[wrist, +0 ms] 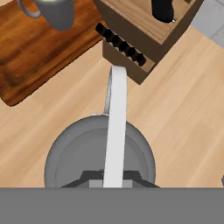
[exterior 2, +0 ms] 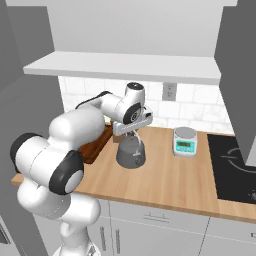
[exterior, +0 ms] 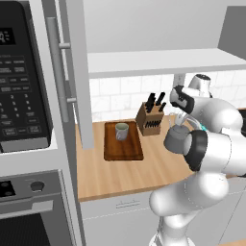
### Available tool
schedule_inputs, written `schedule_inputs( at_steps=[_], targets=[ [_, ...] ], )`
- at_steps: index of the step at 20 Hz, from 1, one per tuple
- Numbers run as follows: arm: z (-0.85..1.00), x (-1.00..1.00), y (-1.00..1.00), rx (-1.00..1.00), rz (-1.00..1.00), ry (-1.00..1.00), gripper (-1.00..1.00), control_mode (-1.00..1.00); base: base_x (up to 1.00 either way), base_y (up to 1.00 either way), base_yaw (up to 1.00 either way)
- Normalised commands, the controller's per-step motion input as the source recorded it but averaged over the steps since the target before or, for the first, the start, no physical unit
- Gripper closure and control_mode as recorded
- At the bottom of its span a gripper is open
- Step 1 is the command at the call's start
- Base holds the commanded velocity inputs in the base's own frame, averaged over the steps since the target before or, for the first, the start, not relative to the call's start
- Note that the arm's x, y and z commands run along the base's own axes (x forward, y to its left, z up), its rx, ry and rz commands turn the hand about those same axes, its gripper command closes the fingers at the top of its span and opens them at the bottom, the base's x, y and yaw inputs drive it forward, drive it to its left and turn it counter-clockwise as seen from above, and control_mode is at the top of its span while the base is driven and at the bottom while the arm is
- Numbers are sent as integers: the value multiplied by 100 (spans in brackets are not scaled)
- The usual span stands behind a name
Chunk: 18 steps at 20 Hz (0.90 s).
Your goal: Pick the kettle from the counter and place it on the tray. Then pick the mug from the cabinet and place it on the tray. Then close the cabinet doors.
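Kettle (exterior 2: 131, 152) is sitting on the counter (exterior 2: 170, 175) and you're clamping the gripper (exterior 2: 131, 131) on its handle, readying a lift toward the tray (exterior: 123, 144).

Home kitchen: microwave (exterior: 21, 77) over oven (exterior: 29, 211), tiled backsplash (exterior 2: 200, 107), knife block (exterior: 150, 117), wood counter (exterior 2: 170, 180), stovetop (exterior 2: 232, 165).

The counter (exterior: 120, 175) carries tray (exterior: 123, 149), knife block (exterior: 150, 120), kettle (exterior 2: 130, 152), scale (exterior 2: 185, 141).
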Motion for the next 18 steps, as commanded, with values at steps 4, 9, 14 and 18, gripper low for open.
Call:
schedule_inputs(
  at_steps=[4,9,14,18],
  targets=[
    [28,-38,61,-7,9,0,100,-100,0,0,0],
    [12,-27,70,-4,11,0,100,-100,0,0,0],
    [4,-11,66,-1,12,0,100,-100,0,0,0],
    [0,5,46,-2,8,0,100,-100,0,0,0]
  ],
)
